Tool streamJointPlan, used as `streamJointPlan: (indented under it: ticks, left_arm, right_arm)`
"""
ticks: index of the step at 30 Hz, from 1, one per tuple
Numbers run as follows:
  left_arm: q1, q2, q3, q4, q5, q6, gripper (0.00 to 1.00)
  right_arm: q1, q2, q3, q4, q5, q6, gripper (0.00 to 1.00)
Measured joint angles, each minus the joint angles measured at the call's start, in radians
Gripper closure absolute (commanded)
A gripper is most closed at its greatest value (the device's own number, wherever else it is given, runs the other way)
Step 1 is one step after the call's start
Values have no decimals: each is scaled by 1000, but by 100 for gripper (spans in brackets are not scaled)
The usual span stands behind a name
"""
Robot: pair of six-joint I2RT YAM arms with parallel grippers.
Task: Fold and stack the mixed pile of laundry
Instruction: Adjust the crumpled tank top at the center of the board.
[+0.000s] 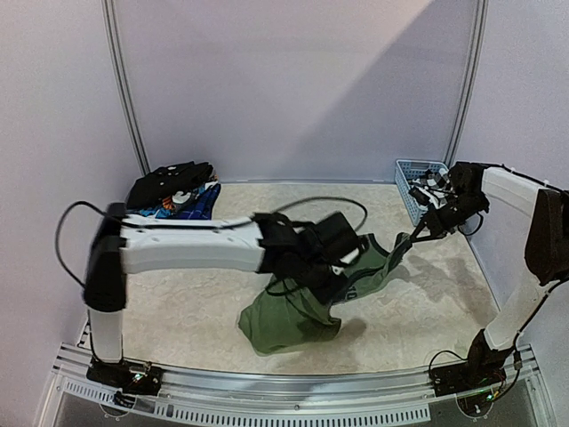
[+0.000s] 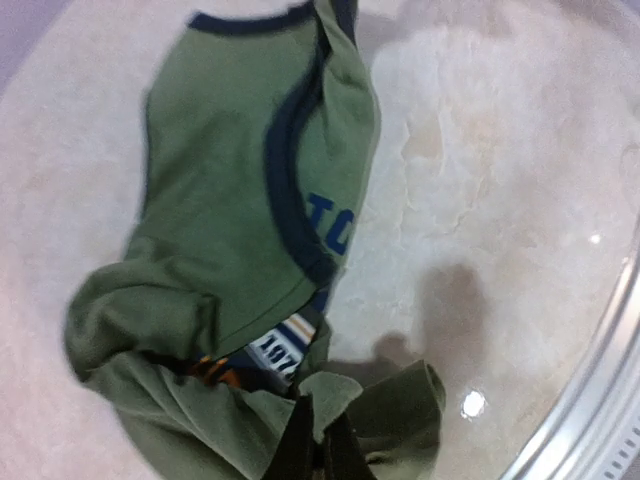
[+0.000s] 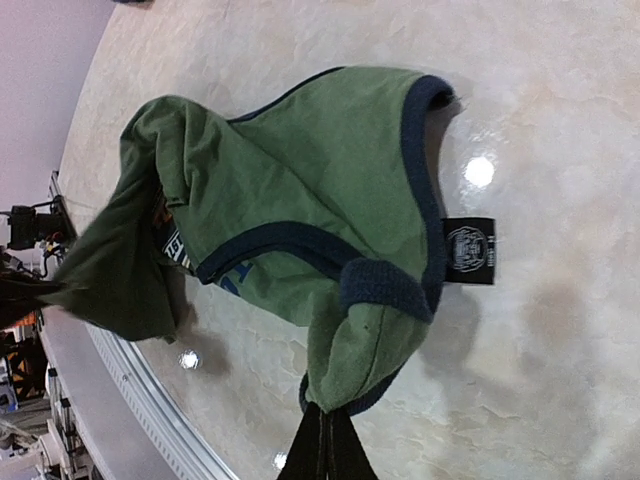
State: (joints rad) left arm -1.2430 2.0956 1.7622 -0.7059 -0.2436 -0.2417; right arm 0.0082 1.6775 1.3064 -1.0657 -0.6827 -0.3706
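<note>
Fabric of one olive-green T-shirt (image 1: pixel 284 320) is clamped in both the left pincer (image 2: pixel 318 425) and the right pincer (image 3: pixel 322 428).

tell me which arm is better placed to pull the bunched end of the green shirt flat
Left arm, probably: its jaws are shut on the shirt's bunched near end. The right arm's jaws pinch the trimmed end, lifted off toward the basket, better as an anchor.

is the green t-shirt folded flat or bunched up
Bunched up: the olive-green T-shirt is crumpled between the left gripper and right gripper, both shut on its fabric.
</note>
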Motion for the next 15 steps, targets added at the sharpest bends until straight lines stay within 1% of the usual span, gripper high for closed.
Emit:
streamJointPlan:
  ticks: [4, 8, 11, 15]
  left_arm:
    - [39, -325, -106, -34, -66, 18, 100]
    - [156, -623, -232, -77, -148, 30, 100]
    - [234, -757, -331, -121, -206, 32, 100]
    - [282, -860, -470, -192, -244, 32, 100]
  right_arm:
    - [-70, -4, 45, -5, 5, 2, 100]
    - [-98, -40, 56, -23, 47, -28, 100]
    - [-95, -101, 24, -37, 99, -68, 100]
    - [-101, -196, -40, -66, 184, -126, 100]
